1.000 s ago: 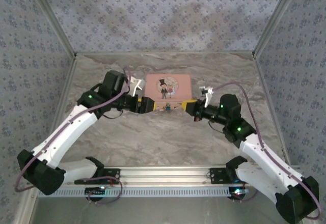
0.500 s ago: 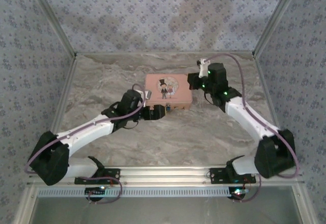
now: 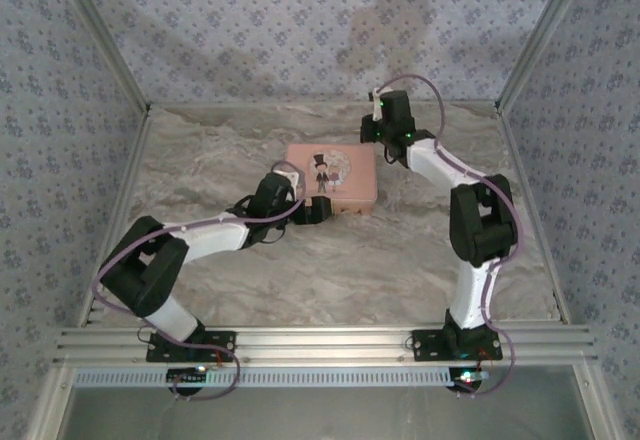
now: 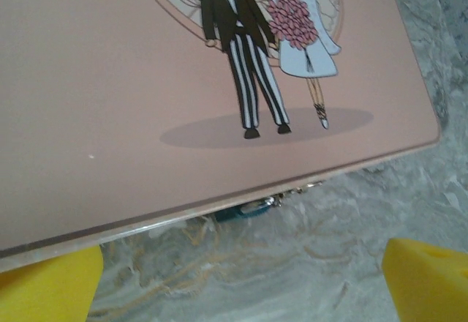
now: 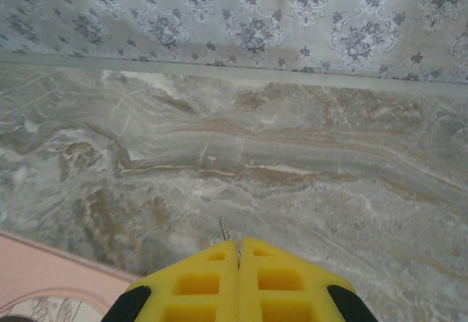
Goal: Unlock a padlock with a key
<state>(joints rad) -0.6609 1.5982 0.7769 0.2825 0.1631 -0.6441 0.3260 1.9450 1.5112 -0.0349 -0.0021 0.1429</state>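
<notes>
Padlock (image 4: 238, 211), teal, peeks out under the front edge of the pink tin (image 4: 146, 80), whose lid shows a cartoon bride and groom; the left gripper (image 4: 235, 284) faces it, yellow fingers (image 4: 44, 285) spread wide. Beyond the tin, the right gripper (image 5: 238, 250) hovers over the marble table (image 5: 292, 154), pinching the key (image 5: 223, 228); its thin tip pokes out.
</notes>
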